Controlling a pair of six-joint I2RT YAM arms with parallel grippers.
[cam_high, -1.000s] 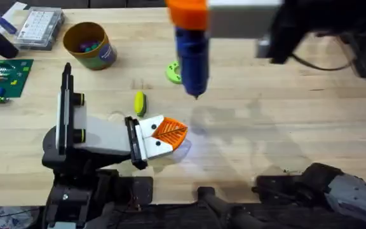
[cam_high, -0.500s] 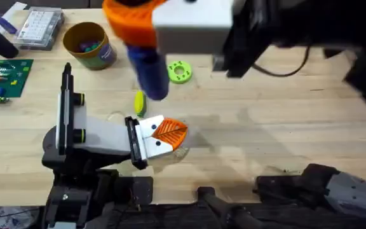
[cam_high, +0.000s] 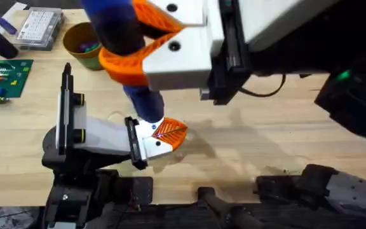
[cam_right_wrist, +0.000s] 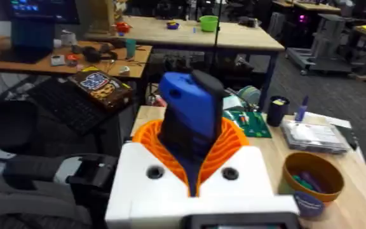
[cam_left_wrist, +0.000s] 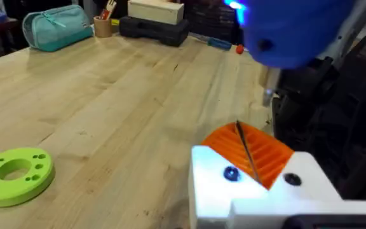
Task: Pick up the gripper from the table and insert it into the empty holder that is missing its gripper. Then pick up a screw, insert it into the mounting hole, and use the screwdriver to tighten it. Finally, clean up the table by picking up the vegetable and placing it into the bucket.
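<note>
While the right gripper (cam_high: 146, 54) hangs high under the overhead camera, large and blurred, its white fingers with orange ribbed pads (cam_right_wrist: 234, 147) are closed around the screwdriver (cam_high: 129, 57).

Screwdriver: blue, pen-shaped, thick-bodied; held upright, its lower end pointing down at the left arm's gripper. A thin metal bit (cam_left_wrist: 245, 151) shows in the left wrist view, hanging beyond the orange ribbed pad.

Left gripper (cam_high: 162, 135): white with orange pads (cam_high: 169, 131), lying low over the table (cam_high: 265, 121) near its front edge, pointing to the right. Its fingers are together.

Bucket (cam_high: 80, 39): round, orange-tan, dark blue label band, colourful bits inside; far left part of the table, partly behind the right gripper.

Lime-green ring (cam_left_wrist: 13, 176): flat, with holes, lying on bare planks near the left gripper.

Other items: clear compartment box (cam_high: 40, 27) at the far left corner; green circuit board (cam_high: 2, 77) by the left edge.

Open room: the right half of the table is bare wood out to the things standing at its right end. The left half is crowded by both grippers, bucket, box and board.
</note>
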